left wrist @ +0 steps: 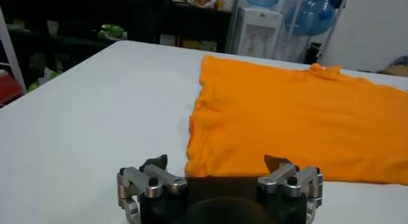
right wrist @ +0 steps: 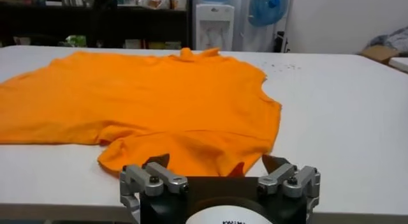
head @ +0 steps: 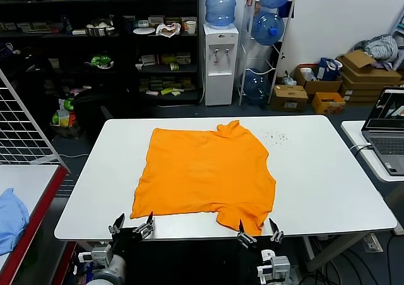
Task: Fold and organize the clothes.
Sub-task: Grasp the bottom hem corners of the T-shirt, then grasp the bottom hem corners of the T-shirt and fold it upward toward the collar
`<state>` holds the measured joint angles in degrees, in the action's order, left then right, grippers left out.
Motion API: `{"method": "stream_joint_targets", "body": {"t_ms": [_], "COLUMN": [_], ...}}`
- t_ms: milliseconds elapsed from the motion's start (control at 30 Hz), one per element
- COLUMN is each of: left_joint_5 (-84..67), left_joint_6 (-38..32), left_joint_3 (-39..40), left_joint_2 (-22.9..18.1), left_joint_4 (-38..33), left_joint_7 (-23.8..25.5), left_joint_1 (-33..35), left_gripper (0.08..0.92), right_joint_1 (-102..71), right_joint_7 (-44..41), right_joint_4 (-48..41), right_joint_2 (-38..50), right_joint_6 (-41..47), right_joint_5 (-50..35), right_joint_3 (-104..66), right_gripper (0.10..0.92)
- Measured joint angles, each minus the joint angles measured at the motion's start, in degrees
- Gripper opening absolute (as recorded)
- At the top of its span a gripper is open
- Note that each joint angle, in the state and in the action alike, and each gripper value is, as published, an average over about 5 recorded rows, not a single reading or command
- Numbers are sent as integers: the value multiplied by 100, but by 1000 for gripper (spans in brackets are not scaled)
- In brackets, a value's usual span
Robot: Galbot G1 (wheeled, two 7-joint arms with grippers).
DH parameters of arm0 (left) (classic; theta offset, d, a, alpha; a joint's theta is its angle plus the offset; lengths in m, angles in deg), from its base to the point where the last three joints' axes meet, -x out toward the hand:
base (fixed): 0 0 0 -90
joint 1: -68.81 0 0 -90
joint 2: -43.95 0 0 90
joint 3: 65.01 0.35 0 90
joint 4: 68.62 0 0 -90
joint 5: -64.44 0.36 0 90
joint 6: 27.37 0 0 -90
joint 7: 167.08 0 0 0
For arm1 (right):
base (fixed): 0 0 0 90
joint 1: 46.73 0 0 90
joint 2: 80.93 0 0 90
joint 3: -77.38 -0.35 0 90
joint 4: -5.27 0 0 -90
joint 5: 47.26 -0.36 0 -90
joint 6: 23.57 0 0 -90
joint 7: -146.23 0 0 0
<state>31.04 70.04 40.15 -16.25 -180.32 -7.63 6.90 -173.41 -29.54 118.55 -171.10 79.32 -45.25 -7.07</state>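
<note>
The orange T-shirt (head: 205, 174) lies spread flat on the white table (head: 322, 171), plain side up, one sleeve hanging toward the near edge. No lettering or label shows. My left gripper (head: 131, 224) is open and empty at the near table edge, just before the shirt's near left corner (left wrist: 197, 164). My right gripper (head: 259, 233) is open and empty at the near edge, just before the near sleeve (right wrist: 185, 156). The shirt also shows in the left wrist view (left wrist: 299, 123) and the right wrist view (right wrist: 140, 97).
A light blue cloth (head: 11, 217) lies on a side table at the left. A laptop (head: 386, 130) sits on another table at the right. Small dark specks (head: 276, 137) dot the table beyond the shirt. Shelves and a water dispenser (head: 219, 64) stand behind.
</note>
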Motion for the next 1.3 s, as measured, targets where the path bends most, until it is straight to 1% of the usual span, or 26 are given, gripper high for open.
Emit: {"method": "stream_joint_targets", "body": {"t_ms": [433, 800, 867, 967, 1133, 1300], "left_joint_5": [12, 5, -7, -47, -182, -440], "left_joint_6": [11, 12, 16, 27, 76, 159], "left_joint_3": [108, 128, 129, 112, 29, -84], "left_joint_2": [-48, -69, -63, -30, 89, 284], "left_joint_4": [174, 194, 170, 109, -99, -474], "left_joint_7": [-23, -59, -73, -107, -192, -318], "left_joint_1": [-124, -160, -141, -89, 62, 311], "left_gripper": [510, 198, 139, 97, 96, 96], "right_joint_1": [-46, -153, -205, -320, -642, -1094], "right_joint_7": [-3, 48, 77, 121, 231, 371], "right_joint_4": [-8, 130, 194, 322, 640, 1056], "right_joint_2": [1, 51, 87, 169, 398, 710], "right_joint_6": [-17, -103, -105, -102, -118, -169], "right_joint_5": [-5, -50, -80, -144, -328, -567], "right_joint_3": [9, 57, 72, 76, 17, -69], "right_gripper": [433, 146, 128, 123, 123, 123]}}
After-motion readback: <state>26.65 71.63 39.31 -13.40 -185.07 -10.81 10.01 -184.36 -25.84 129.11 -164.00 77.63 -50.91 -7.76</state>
